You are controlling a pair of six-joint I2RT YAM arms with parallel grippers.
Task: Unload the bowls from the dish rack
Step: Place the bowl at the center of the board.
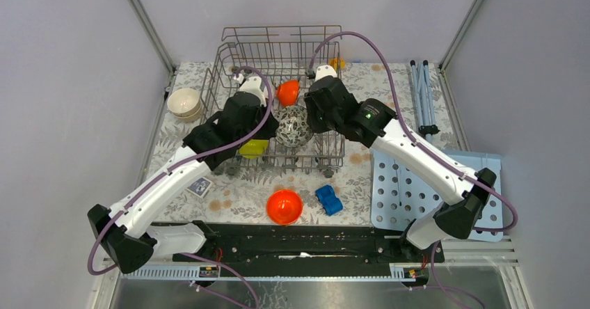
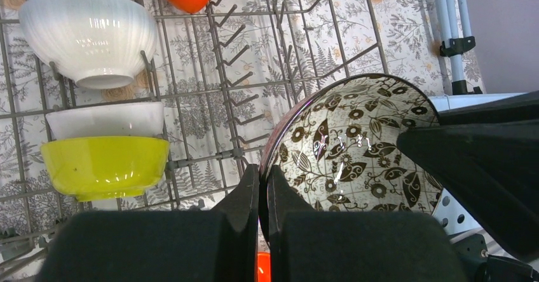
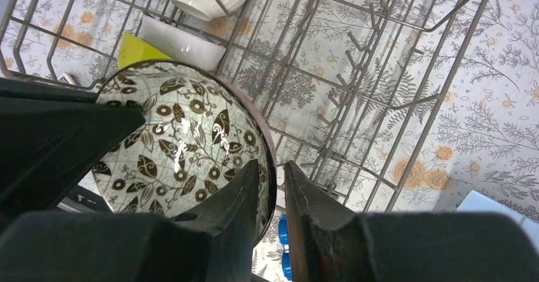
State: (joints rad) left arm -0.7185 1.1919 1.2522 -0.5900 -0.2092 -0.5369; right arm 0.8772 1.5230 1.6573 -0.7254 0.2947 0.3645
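The patterned bowl [image 1: 293, 127] [image 2: 356, 148] [image 3: 171, 142] is held in the air above the grey wire dish rack [image 1: 278, 44]. My left gripper [image 1: 273, 129] [image 2: 264, 193] is shut on its left rim. At the opposite rim my right gripper [image 1: 312, 124] [image 3: 272, 180] straddles the edge: one finger lies against the inside and a narrow gap shows at the outer finger. In the rack are an orange bowl [image 1: 288, 92], a yellow-green bowl [image 1: 253, 148] [image 2: 105, 166] and three white bowls [image 2: 89, 34] [image 2: 105, 118].
In front of the rack an orange bowl [image 1: 284, 207] sits upright on the table beside a blue toy car [image 1: 329, 200]. Stacked beige bowls [image 1: 185, 103] stand left of the rack. A light-blue perforated board [image 1: 431, 191] lies at the right, and a small card [image 1: 200, 187] at the front left.
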